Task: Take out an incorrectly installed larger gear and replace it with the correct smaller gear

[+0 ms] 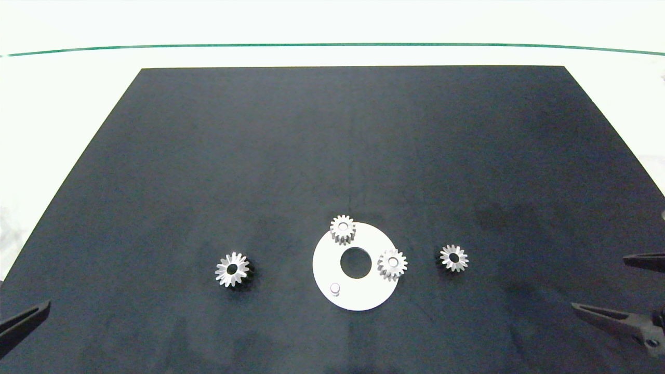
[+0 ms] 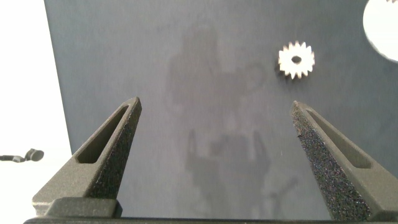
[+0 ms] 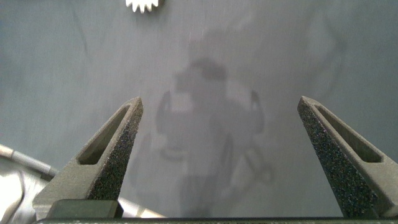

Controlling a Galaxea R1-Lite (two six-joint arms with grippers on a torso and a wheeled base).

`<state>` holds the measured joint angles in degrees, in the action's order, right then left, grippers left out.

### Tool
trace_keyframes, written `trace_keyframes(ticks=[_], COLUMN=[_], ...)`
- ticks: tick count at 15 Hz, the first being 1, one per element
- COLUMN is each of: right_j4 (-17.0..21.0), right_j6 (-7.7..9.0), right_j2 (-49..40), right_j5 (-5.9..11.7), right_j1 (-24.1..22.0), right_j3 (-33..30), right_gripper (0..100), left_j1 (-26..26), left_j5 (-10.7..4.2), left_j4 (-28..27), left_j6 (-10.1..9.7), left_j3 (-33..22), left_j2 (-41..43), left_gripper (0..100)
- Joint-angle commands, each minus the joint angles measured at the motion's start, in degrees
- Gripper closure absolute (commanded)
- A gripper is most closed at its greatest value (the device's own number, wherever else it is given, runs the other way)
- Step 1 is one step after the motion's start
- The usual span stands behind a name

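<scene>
Gears lie on a black mat [image 1: 332, 156] that covers most of the white bench [image 1: 62, 104]. Near the mat's front edge sits a white disc [image 1: 358, 296] with a round centre hole; a small peg [image 1: 335, 287] stands bare at its front left. Two gears are mounted on the disc: one [image 1: 342, 229] at its back rim, another [image 1: 392, 264] at its right rim, overhanging the edge a little. The larger gear [image 1: 232, 269], star-toothed with a dark bore, lies flat on the mat well left of the disc, off any peg; it also shows in the left wrist view [image 2: 296, 60]. The smaller gear [image 1: 454, 257] lies flat on the mat to the right of the disc, apart from it.

The left tool [image 2: 214, 134] hangs over the mat's front left corner, fingers spread wide, holding nothing, with the larger gear ahead of it. The right tool [image 3: 221, 134] hangs over the front right corner, likewise spread wide and holding nothing; a toothed gear edge [image 3: 144, 5] shows ahead of it.
</scene>
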<state>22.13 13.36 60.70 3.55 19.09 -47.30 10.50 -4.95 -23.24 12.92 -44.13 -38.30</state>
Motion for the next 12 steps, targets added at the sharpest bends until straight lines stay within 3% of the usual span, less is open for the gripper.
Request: trace_keyframes(ticks=[1,7,12], right_j4=[-7.18,-18.79,-21.77], right_j6=[0.17,0.0,0.0], right_j2=[8.3,19.28,25.08], right_j5=[-0.12,1.2,1.99], right_j1=[2.0,9.12,12.81], right_j3=[0.1,0.1,-0.07], right_gripper=[0,0,0], left_j1=[-0.04,0.14,-0.04], left_j5=[-0.06,-0.06,-0.06], left_j4=[-3.66,-7.0,-7.53], left_j6=[-0.09,-0.44,-0.97], left_j3=[0.01,0.45,0.45], left_j2=[5.61,9.91,11.14], left_gripper=[0,0,0])
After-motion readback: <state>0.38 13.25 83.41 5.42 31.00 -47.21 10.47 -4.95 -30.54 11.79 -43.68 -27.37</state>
